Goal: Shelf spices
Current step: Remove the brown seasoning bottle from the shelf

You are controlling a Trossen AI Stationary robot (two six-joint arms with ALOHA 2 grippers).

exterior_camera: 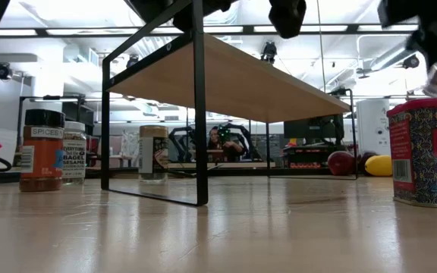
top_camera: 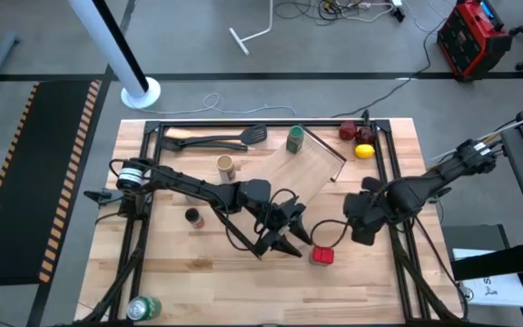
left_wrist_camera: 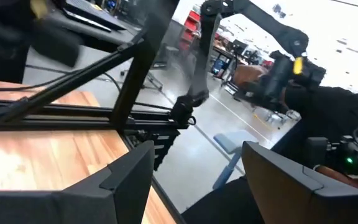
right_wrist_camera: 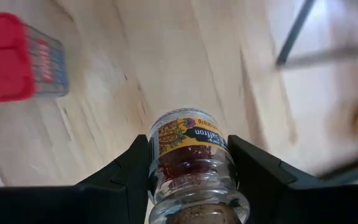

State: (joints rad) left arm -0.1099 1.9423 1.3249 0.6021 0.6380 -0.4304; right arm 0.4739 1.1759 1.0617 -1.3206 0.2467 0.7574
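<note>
Between the right hand's (right_wrist_camera: 188,180) two fingers sits a small clear saffron shaker (right_wrist_camera: 191,165), gripped on both sides, lifted above the desk (top_camera: 370,272). Just beside that hand lies one red square tin (top_camera: 322,256); the shelf (top_camera: 307,168), a pale board with black end bars, stands tilted just beyond the hand, the green jar on top of it. Left hand (top_camera: 284,238) hangs near the red tin on its other side, fingers spread wide, holding nothing. Other spices: one tan cylinder (top_camera: 226,164), one green jar (top_camera: 295,138), one black-capped jar (top_camera: 192,217), one white-capped jar (exterior_camera: 73,152). Extras: two black spatulas (top_camera: 216,140), one yellow lemon (top_camera: 363,151), dark red fruit (top_camera: 348,132), one green can (top_camera: 145,307). Black tube frame (top_camera: 143,173) rings the work area.
</note>
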